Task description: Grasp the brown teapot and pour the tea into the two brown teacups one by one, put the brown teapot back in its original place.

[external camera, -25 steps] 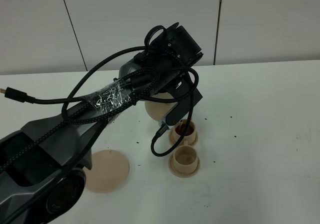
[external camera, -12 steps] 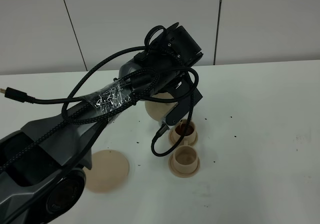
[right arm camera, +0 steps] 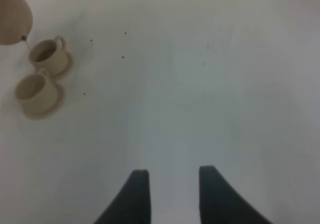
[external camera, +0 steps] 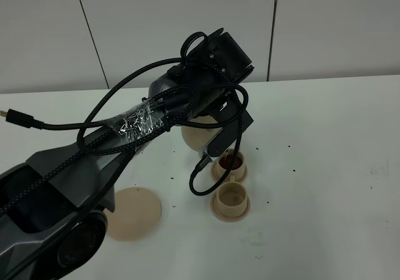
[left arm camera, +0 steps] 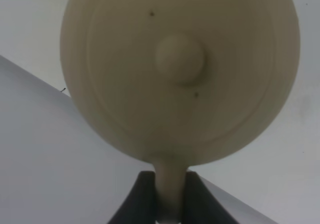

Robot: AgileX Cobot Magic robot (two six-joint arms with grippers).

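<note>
My left gripper (left arm camera: 168, 200) is shut on the loop handle of the brown teapot (left arm camera: 180, 74). In the exterior view the teapot (external camera: 199, 137) hangs tilted above the table, with its spout over the far teacup (external camera: 230, 165), which holds dark tea. The near teacup (external camera: 231, 199) stands on its saucer just in front. Both cups also show in the right wrist view, far (right arm camera: 48, 54) and near (right arm camera: 35, 91), under the teapot (right arm camera: 12, 15). The flat tan saucer (external camera: 132, 212) lies bare at the front left. My right gripper (right arm camera: 172, 186) is open, empty and well away from the cups.
My left arm (external camera: 156, 114), with its looped black cables, reaches across the middle of the white table (external camera: 325, 142) and hides part of the teapot. Small dark specks dot the table around the cups. A grey panelled wall (external camera: 312, 24) stands behind.
</note>
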